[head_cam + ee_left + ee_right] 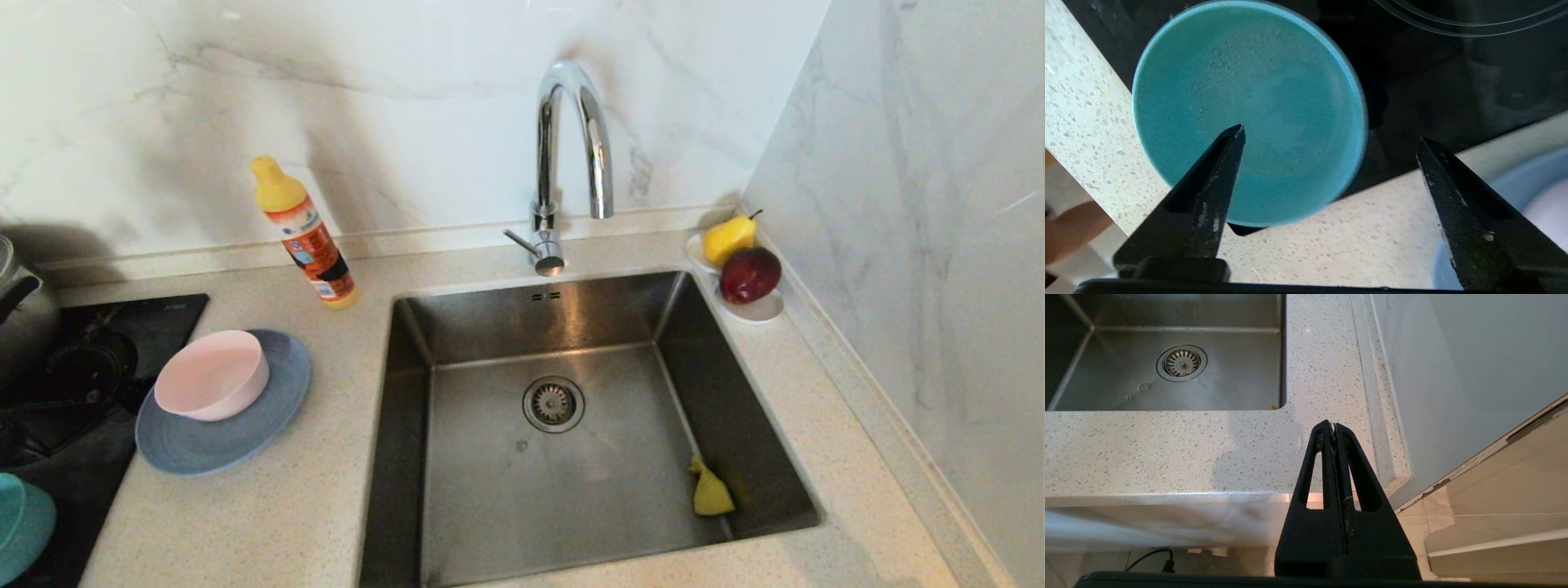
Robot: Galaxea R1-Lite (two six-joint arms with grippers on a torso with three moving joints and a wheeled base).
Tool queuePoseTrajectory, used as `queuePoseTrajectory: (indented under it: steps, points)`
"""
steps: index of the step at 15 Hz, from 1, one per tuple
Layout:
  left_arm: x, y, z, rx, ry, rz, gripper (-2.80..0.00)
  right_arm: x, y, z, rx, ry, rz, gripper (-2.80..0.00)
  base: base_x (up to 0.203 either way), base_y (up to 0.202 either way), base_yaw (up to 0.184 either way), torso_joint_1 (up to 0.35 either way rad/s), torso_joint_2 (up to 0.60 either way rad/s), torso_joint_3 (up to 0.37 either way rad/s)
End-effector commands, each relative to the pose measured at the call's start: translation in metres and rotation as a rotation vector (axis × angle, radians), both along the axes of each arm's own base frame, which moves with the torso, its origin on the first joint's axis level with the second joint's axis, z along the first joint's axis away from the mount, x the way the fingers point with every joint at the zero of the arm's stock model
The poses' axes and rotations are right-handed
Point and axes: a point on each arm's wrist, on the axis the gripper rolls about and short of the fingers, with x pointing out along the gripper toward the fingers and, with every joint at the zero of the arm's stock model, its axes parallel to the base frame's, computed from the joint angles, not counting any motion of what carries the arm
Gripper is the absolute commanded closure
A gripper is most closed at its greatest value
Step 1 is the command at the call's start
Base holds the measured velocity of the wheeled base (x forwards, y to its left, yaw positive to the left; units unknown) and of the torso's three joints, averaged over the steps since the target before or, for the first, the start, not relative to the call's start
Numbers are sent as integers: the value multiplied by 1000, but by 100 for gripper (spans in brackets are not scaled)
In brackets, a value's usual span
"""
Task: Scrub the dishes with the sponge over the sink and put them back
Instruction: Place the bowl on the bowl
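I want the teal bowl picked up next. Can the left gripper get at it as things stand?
Probably yes. The left gripper hangs open over the teal bowl, one finger above its inside and the other beyond the rim. Nothing lies in the bowl or between it and the fingers.

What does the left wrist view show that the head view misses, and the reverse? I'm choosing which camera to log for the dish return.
Only the left wrist view shows the left hand, open above the teal bowl, whose whole round shape is visible. Only the head view shows the sink, the sponge in its corner, the tap and the soap bottle. Both show the teal bowl, the grey-blue plate carrying the pink bowl, the stovetop and the speckled counter.
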Motion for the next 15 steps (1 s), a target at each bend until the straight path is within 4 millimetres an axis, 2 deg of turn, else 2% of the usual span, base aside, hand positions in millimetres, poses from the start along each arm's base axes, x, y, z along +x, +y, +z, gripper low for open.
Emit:
queuePoseTrajectory:
  steps: [1, 8, 10, 11, 15]
  points:
    - [3, 4, -14, -36, 34, 4, -280, 0, 0, 0, 0, -2, 1, 0, 0, 0, 0, 0, 0, 0]
    - [10, 8, -35, -99, 49, -12, -280, 0, 0, 0, 0, -2, 2, 0, 0, 0, 0, 0, 0, 0]
    - [11, 9, -36, -93, 23, -19, -280, 0, 0, 0, 0, -2, 0, 0, 0, 0, 0, 0, 0, 0]
    - [12, 9, -36, -95, 22, -19, 0, 0, 0, 0, 0, -2, 0, 0, 0, 0, 0, 0, 0, 0]
    - [14, 11, -42, -107, 40, -20, 0, 0, 0, 0, 0, -2, 0, 0, 0, 0, 0, 0, 0, 0]
